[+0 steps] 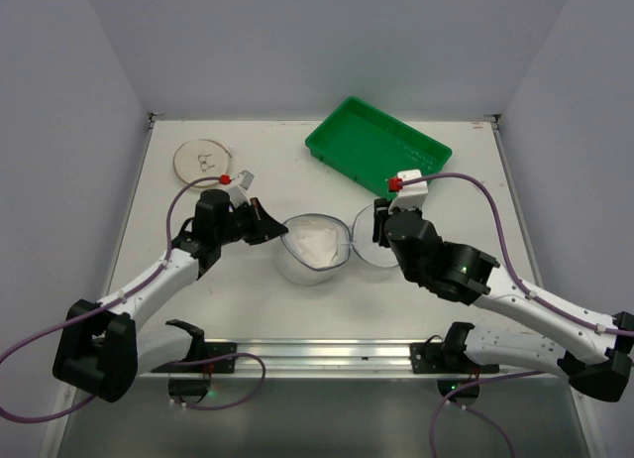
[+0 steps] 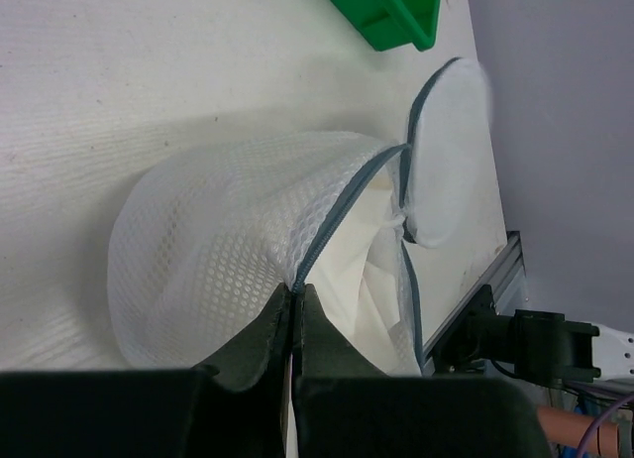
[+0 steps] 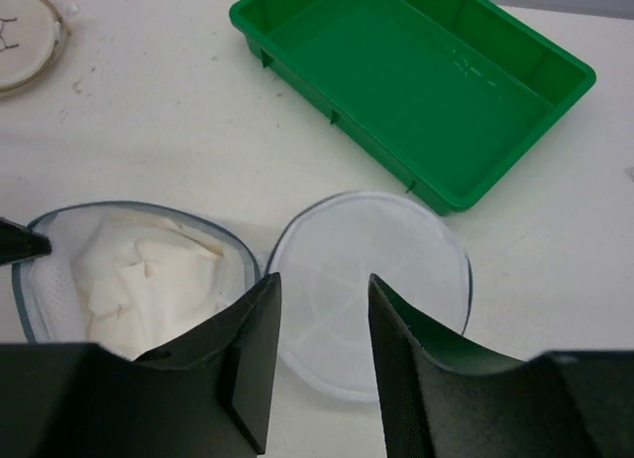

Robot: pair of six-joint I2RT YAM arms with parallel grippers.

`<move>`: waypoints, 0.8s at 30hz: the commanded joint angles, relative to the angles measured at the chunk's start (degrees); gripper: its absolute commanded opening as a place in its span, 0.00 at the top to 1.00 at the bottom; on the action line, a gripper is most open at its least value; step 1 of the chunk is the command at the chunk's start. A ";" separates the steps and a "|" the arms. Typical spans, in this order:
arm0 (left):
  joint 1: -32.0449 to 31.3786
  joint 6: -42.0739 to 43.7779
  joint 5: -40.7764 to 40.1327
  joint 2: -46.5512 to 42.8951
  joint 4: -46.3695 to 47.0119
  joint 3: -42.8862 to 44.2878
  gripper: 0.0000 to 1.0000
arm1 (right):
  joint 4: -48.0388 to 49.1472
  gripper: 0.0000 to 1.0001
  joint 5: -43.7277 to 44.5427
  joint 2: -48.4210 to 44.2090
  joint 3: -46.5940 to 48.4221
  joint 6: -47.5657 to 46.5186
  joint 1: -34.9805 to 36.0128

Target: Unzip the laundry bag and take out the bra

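Observation:
The laundry bag (image 1: 294, 265) lies open at the table's middle, its two mesh halves side by side. The left half (image 3: 45, 280) holds the white bra (image 1: 313, 244), which also shows in the left wrist view (image 2: 371, 270) and the right wrist view (image 3: 139, 280). The right half (image 3: 386, 260) lies flat and empty. My left gripper (image 1: 275, 230) is shut on the bag's grey zipper rim (image 2: 332, 220) at its left edge. My right gripper (image 3: 322, 354) is open and empty, above the empty half.
A green rectangular tray (image 1: 377, 146) stands at the back right, also in the right wrist view (image 3: 426, 71). A flat beige disc (image 1: 203, 161) lies at the back left. A metal rail (image 1: 307, 354) runs along the near edge.

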 commanded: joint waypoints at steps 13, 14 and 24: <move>-0.25 2.20 -0.46 -1.16 3.37 -3.92 1.00 | 15.81 0.30 -21.88 14.18 -3.45 6.12 -0.03; -0.25 2.38 -0.46 -0.89 4.15 -4.27 1.00 | 16.60 0.30 -22.15 15.15 -3.54 6.21 -0.03; -0.25 3.70 -0.63 -1.33 6.09 -6.91 1.00 | 20.39 0.30 -21.54 25.08 -2.14 7.09 -0.55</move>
